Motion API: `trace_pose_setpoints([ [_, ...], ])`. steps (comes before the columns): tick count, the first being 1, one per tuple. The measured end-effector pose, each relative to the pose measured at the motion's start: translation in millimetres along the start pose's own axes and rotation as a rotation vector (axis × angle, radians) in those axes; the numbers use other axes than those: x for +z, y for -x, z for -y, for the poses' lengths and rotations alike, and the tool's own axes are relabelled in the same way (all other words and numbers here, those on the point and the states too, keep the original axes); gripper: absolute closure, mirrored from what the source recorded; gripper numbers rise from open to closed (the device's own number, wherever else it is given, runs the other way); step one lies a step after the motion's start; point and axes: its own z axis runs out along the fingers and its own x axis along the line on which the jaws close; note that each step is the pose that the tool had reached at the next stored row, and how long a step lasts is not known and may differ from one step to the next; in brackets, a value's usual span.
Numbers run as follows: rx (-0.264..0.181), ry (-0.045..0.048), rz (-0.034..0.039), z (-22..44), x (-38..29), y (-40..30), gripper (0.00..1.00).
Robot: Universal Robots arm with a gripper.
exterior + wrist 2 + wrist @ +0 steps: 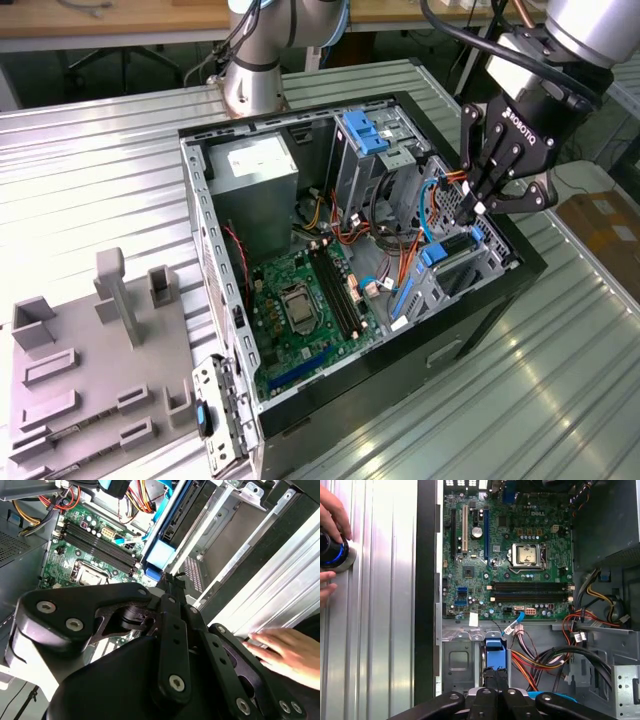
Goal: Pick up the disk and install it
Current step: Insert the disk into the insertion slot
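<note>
The disk sits on edge in the drive cage of the open computer case. Its blue plastic end faces outward and its dark body runs down into the bay. My gripper hangs over that cage at the exterior view's right. Its black fingers are shut together, with their tips right against the disk's blue end in both wrist views. Whether they press on it or just touch it I cannot tell.
The green motherboard lies on the case floor beside orange and yellow cables. A grey power supply box and a blue bracket sit at the back. A grey fixture plate lies left. A hand rests on a round knob.
</note>
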Motion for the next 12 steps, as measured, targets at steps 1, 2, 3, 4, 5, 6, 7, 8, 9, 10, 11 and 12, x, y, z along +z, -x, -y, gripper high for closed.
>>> trace_pose_setpoints([
  [1, 0.0, 0.0, 0.0, 0.0, 0.1, 0.0, 0.89],
  [2, 0.0, 0.0, 0.0, 0.0, 0.1, 0.0, 0.89],
  [3, 0.0, 0.0, 0.0, 0.0, 0.2, 0.0, 0.89],
  [4, 0.0, 0.0, -0.0001, 0.0, 0.2, 0.0, 0.89],
  [5, 0.0, 0.0, -0.0001, 0.0, 0.2, 0.0, 0.89],
  [6, 0.0, 0.0, -0.0001, 0.0, 0.2, 0.0, 0.89],
  [7, 0.0, 0.0, -0.0002, 0.0, 0.2, 0.0, 0.89],
  [8, 0.0, 0.0, -0.0002, 0.0, 0.2, 0.0, 0.89],
  [9, 0.0, 0.0, -0.0002, 0.0, 0.2, 0.0, 0.89],
  [10, 0.0, 0.0, -0.0003, 0.0, 0.2, 0.0, 0.89],
  [11, 0.0, 0.0, -0.0001, 0.9, 0.3, 1.1, 0.89],
  [12, -0.002, 0.0, -0.0004, 4.3, 0.4, 2.2, 0.89],
])
